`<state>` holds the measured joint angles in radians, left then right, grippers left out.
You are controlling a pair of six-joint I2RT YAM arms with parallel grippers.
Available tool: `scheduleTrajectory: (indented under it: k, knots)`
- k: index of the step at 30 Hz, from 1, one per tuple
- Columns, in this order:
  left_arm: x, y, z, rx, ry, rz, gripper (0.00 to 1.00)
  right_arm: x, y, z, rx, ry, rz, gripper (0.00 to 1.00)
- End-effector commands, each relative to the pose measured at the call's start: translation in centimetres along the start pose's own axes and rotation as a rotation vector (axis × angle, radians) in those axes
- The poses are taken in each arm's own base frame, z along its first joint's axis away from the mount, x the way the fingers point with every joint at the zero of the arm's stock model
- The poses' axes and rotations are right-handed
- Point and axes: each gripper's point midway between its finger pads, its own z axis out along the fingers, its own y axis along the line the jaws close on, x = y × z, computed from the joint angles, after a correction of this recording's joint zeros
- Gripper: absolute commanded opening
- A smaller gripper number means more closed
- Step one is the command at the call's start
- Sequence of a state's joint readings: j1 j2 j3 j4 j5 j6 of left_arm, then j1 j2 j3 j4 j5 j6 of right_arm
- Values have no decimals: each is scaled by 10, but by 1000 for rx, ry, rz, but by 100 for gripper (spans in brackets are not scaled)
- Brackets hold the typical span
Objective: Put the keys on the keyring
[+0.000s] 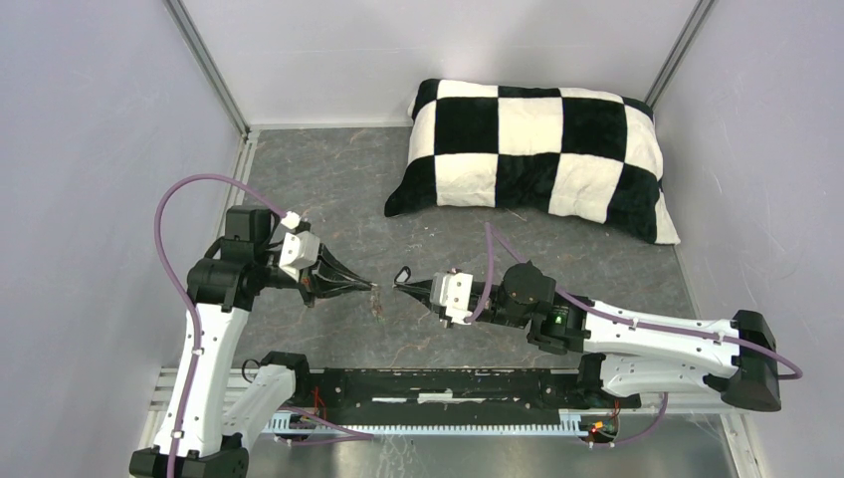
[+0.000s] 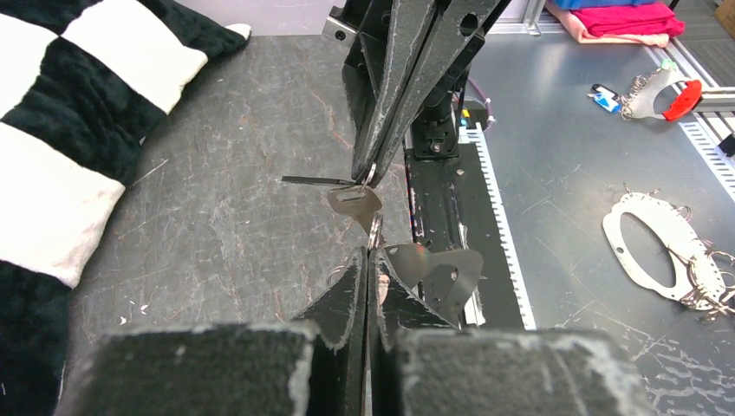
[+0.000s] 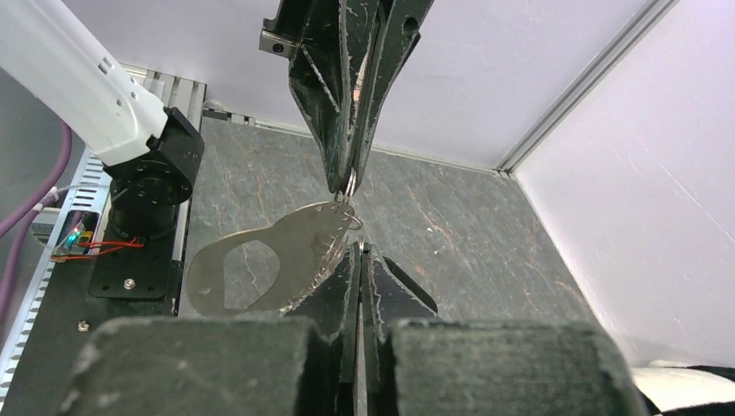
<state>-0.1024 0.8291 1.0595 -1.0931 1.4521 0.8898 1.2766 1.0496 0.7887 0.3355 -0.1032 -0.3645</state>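
Note:
My left gripper [image 1: 372, 289] is shut on the edge of the keyring [image 3: 260, 260], a flat grey fob with an oval slot. It holds the fob above the table, and the fob also shows in the left wrist view [image 2: 438, 269]. My right gripper [image 1: 399, 278] faces it tip to tip and is shut on a silver key [image 2: 354, 204] with a black oblong tag [image 2: 308, 180]. A thin wire ring [image 2: 375, 230] sits between the key and the left fingertips. The black tag also juts out beside my right fingers [image 3: 403, 286]. I see no red-tagged or green-tagged key between the grippers.
The black-and-white checked pillow [image 1: 537, 159] lies at the back right. In the left wrist view, a pale fob with several rings [image 2: 646, 247] and a pale and red object [image 2: 663, 91] lie on the metal shelf beyond the base rail [image 1: 448, 388].

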Motion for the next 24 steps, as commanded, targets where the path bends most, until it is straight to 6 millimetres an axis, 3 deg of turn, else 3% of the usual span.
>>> scheduleTrajectory:
  k: [1, 9, 24]
  knots:
    - [-25, -10, 1, 44, -61, 53, 2, -23, -9, 5, 32, -65, -8, 1]
    - [-32, -8, 1, 50, -68, 68, 2, -19, -8, 2, 45, -58, -14, 0]
    - [-31, -8, 0, 44, -62, 61, 2, -29, -2, 11, 28, -84, -21, 1]
